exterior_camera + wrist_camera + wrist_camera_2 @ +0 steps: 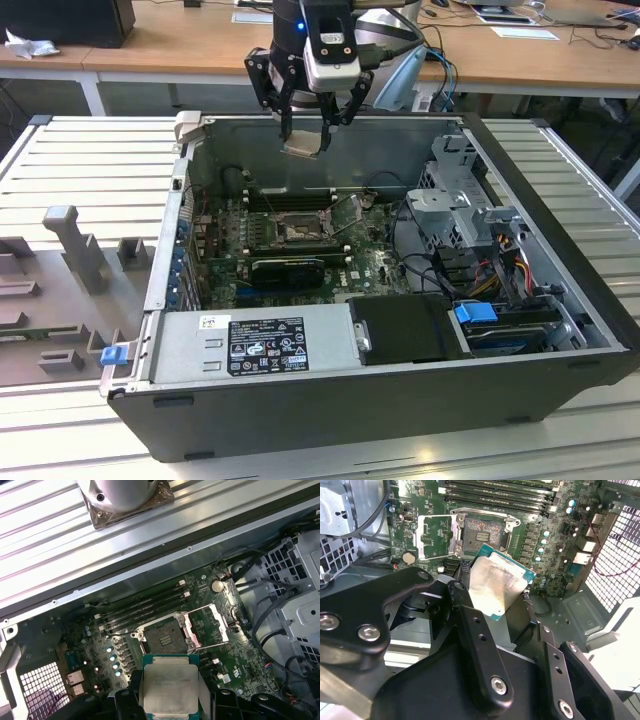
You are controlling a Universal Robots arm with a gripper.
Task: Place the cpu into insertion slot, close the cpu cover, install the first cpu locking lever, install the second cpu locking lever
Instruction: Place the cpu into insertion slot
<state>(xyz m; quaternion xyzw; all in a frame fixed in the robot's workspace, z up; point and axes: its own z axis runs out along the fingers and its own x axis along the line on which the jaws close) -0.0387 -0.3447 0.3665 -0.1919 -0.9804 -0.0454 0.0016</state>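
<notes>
The cpu (pixel 167 687) hung clamped by its opposite edges in the gripper (pixel 305 135), high over the board and well apart from the bare slot (pixel 164 636). The cover (pixel 212 625) stood flipped open beside the slot. The cpu looked light, stiff and thin, probably slippery and easily damaged, so edge holds suited it. The case (pixel 350 410) lay open on a slatted metal bench (pixel 90 160), with wooden desks (pixel 150 55) behind.
</notes>
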